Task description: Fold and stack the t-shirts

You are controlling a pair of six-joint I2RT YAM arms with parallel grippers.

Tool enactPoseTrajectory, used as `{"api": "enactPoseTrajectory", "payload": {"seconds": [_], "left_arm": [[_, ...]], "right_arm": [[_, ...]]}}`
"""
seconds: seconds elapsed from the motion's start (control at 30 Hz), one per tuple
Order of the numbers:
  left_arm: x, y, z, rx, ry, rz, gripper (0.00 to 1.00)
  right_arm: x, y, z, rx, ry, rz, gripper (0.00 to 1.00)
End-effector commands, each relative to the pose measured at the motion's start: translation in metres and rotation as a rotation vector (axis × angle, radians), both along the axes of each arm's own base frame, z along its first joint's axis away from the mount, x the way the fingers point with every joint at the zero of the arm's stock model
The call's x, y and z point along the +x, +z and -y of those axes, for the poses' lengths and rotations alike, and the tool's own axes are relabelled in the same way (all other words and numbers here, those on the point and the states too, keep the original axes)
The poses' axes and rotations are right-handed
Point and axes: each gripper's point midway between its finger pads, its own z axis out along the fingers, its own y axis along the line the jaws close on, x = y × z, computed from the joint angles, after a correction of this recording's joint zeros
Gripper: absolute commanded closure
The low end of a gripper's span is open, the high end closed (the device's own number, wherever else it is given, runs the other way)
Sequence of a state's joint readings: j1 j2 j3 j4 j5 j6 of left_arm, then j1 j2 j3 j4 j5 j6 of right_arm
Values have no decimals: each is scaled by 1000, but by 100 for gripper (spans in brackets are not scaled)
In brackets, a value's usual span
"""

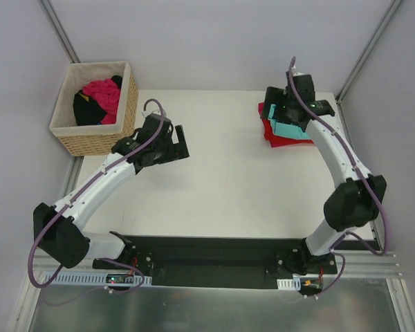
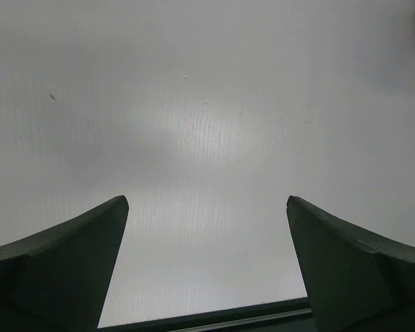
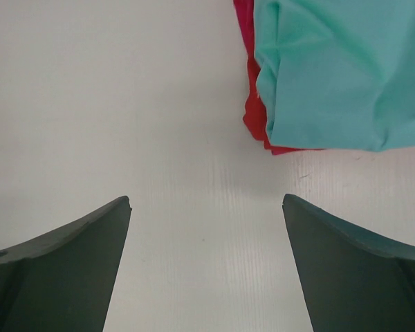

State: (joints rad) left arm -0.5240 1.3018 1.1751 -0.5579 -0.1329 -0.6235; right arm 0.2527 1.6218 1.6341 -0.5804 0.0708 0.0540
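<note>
Stack at the table's [image 1: 228, 173] far right: the teal t-shirt [image 3: 332, 69] lies folded on the red t-shirt [image 3: 254, 114]. Right jaws hang spread wide over bare table just beside it, holding nothing. Left jaws, equally spread and empty, hover near the wicker basket [image 1: 90, 142], where a magenta t-shirt [image 1: 104, 93] sits crumpled against what may be a dark garment [image 1: 86, 111].

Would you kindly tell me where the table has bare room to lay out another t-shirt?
The table is bare across its middle, from the left gripper to the teal t-shirt. Crowded: the far right corner, where it lies on the red t-shirt by the right gripper.
</note>
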Motion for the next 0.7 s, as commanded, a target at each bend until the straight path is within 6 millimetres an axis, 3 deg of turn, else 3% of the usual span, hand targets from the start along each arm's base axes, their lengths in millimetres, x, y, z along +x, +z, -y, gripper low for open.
{"api": "enactPoseTrajectory", "payload": {"seconds": [0.0, 0.1, 0.27, 0.3, 0.33, 0.53, 0.67], "left_arm": [[-2, 8, 4, -35, -2, 27, 1], [0, 8, 5, -33, -2, 28, 1], [6, 7, 8, -28, -4, 32, 1], [6, 5, 9, -23, -7, 26, 1], [7, 4, 9, -21, -6, 25, 1], [15, 3, 12, -10, -6, 23, 1], [19, 5, 14, -2, -9, 25, 1]], "right_arm": [[5, -62, -23, 17, 109, -158, 4], [16, -91, -34, 44, 121, -224, 4], [45, -120, -55, 35, 152, -264, 4], [51, -136, -59, 32, 155, -297, 4], [59, -129, -63, 44, 164, -278, 4], [86, -144, -78, 79, 182, -276, 4], [99, -156, -75, 59, 166, -274, 4]]}}
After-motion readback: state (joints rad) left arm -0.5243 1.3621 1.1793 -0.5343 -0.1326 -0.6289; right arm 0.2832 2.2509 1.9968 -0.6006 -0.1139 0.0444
